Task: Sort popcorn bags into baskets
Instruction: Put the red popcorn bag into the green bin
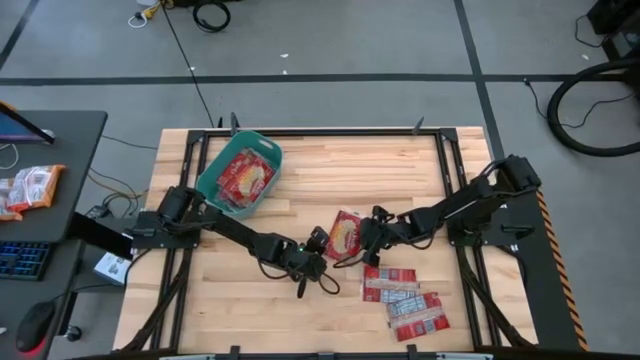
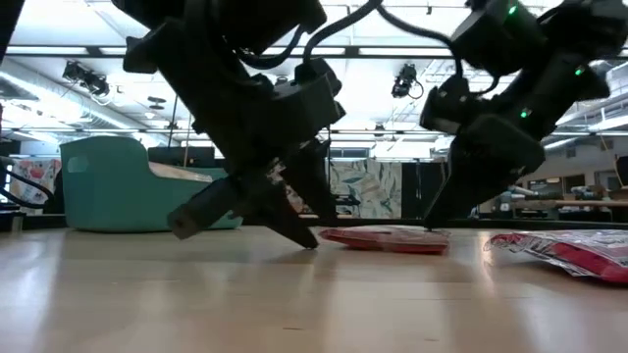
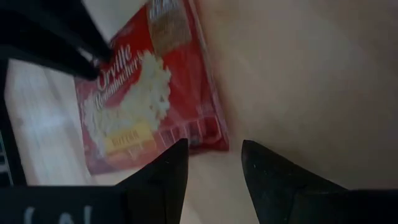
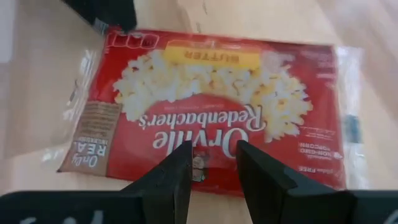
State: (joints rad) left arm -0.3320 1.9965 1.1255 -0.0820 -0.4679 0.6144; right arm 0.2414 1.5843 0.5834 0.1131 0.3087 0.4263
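Note:
One red popcorn bag [image 1: 345,235] lies flat on the wooden table, cream popcorn picture up, between my two grippers. My left gripper [image 1: 318,250] stands at its near-left corner [image 3: 217,140], fingers slightly apart, tips down by the table [image 2: 309,240]. My right gripper [image 1: 368,238] hovers over the bag's right long edge [image 4: 211,177], fingers a little apart. The teal basket [image 1: 215,165] sits at the far left of the table with red bags [image 1: 243,178] inside. Two more bags [image 1: 400,298] lie flat toward the table's near edge. My left gripper has its fingertips [image 3: 177,155] right beside the bag's corner, slanting down from the left; whether they touch it, I cannot tell. My right gripper points down at the bag's right edge [image 2: 427,233] from above; its fingertips [image 4: 183,158] overlap the edge, and touching or just above cannot be told.
A dark desk [image 1: 70,130] at the left carries an orange-white packet [image 1: 30,188] and a keyboard [image 1: 20,260]. Bare wood lies between the basket and the middle bag. In the low view, bags [image 2: 579,250] lie at the right, the basket [image 2: 118,181] far left.

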